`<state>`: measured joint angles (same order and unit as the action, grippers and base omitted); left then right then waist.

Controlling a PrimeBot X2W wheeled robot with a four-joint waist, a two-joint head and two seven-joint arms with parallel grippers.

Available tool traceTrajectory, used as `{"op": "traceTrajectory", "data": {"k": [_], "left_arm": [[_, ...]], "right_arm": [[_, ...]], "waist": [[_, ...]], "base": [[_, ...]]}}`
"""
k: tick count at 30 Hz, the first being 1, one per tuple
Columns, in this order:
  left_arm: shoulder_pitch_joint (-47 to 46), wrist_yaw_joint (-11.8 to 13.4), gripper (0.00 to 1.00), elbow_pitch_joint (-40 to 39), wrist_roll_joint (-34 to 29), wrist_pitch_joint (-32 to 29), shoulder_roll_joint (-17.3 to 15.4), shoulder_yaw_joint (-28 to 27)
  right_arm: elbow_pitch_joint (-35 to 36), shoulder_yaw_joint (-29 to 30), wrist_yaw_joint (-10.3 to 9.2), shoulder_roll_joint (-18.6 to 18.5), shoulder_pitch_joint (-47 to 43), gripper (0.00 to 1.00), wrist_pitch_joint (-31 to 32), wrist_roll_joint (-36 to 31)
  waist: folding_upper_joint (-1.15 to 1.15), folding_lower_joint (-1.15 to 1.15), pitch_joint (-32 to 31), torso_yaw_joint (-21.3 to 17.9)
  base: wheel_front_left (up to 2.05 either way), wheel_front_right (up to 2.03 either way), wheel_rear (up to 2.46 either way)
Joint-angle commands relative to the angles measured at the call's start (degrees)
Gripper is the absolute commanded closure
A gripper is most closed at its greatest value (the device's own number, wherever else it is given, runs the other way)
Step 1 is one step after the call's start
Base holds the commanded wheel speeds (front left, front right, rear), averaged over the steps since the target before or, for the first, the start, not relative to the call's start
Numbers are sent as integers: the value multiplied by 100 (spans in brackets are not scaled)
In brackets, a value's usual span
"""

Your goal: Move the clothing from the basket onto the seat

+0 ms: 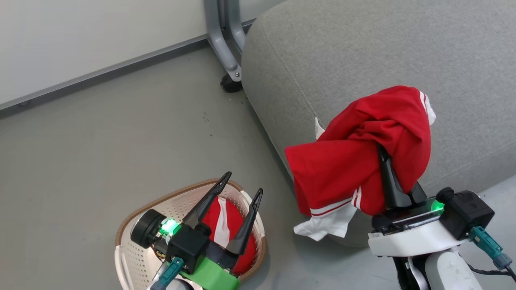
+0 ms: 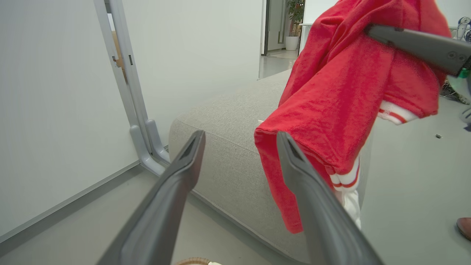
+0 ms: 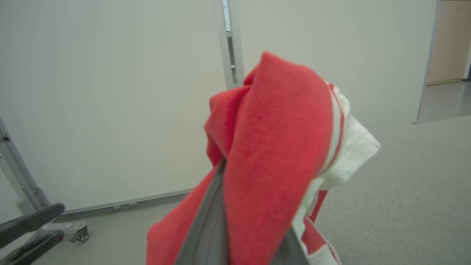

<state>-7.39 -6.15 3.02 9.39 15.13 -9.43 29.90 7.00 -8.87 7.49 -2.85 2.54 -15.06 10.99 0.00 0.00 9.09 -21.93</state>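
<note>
A red garment with white cuffs hangs in the air, draped over my right gripper, which is shut on it beside the front corner of the grey seat. The same clothing shows in the left wrist view, and as a red bundle over the fingers in the right wrist view. A second red and white garment lies in the cream basket on the floor. My left gripper hovers open above the basket, holding nothing, and its fingers are spread apart.
A grey metal partition leg with a caster stands by the seat's far corner, against the white wall. Grey floor lies between wall, basket and seat. A shoe tip shows at the floor's right edge.
</note>
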Motion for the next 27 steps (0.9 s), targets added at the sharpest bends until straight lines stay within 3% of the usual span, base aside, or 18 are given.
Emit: {"op": "traceTrajectory", "data": {"k": [1, 9, 14, 24, 27], "left_arm": [[-27, -40, 0, 3, -87, 2, -42, -27], [-229, -103, 0, -14, -243, 3, -159, -17], [-489, -133, 0, 33, -344, 3, -282, 218], [-1392, -134, 0, -51, -419, 3, -601, 820], [-1639, -135, 0, -89, -440, 3, -689, 882]], "right_arm": [[82, 52, 0, -8, -71, 100, -18, 53], [355, 313, 0, -5, -149, 100, -18, 207], [470, 535, 0, -6, 231, 100, -18, 264], [518, 1606, 0, -4, 2337, 100, -18, -10], [349, 2011, -1, -223, 3138, 100, -18, -148]], "waist": [[0, 0, 321, -390], [0, 0, 737, -697], [0, 0, 1134, -682], [0, 0, 2522, -139], [0, 0, 2884, -8]], "base": [[0, 0, 0], [0, 0, 0], [0, 0, 0], [0, 0, 0], [0, 0, 0]]}}
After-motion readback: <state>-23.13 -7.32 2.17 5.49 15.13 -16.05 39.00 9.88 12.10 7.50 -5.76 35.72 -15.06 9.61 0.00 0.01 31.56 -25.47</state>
